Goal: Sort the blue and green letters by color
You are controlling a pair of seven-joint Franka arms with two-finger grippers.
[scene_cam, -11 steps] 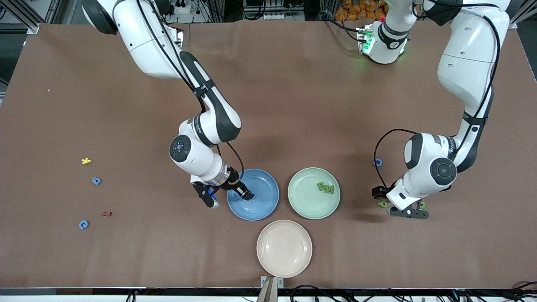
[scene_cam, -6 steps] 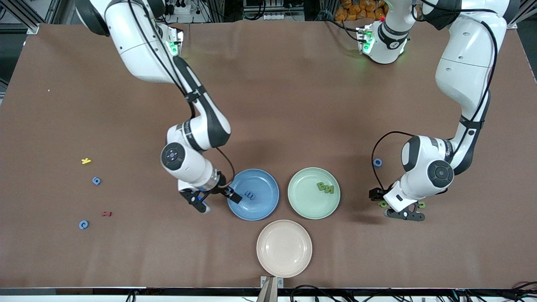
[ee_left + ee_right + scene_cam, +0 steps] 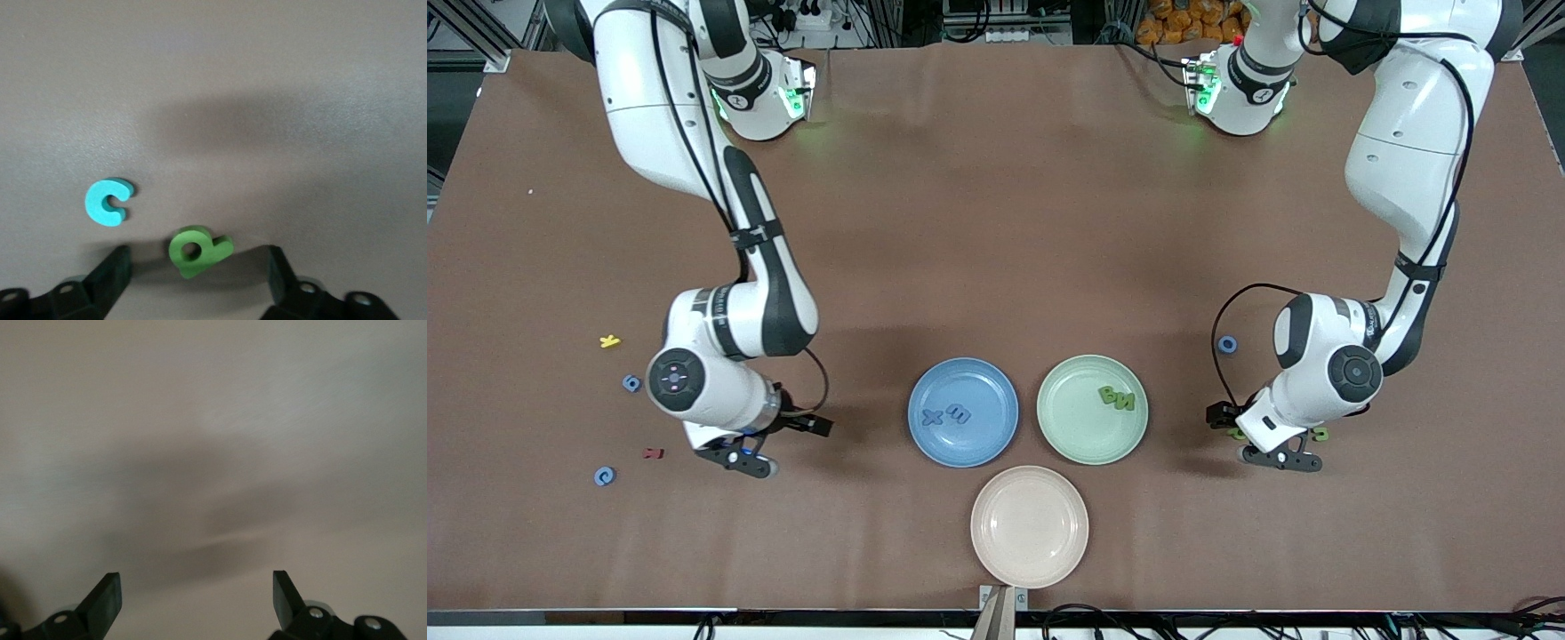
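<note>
With both sets of jaws spread empty, the left gripper should lower squarely so the flat leaf-green foam letter R lies centred between its fingers before closing, while the right gripper hangs over bare brown table.

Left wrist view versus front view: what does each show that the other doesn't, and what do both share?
Only the left wrist view shows the green R whole, lying flat between the open left gripper's fingers, with a light teal C beside it.

Only the front view shows the blue plate holding two blue letters, the green plate holding two green letters, the empty pink plate, a blue ring letter, and the right gripper open.

Both show the brown table.
</note>
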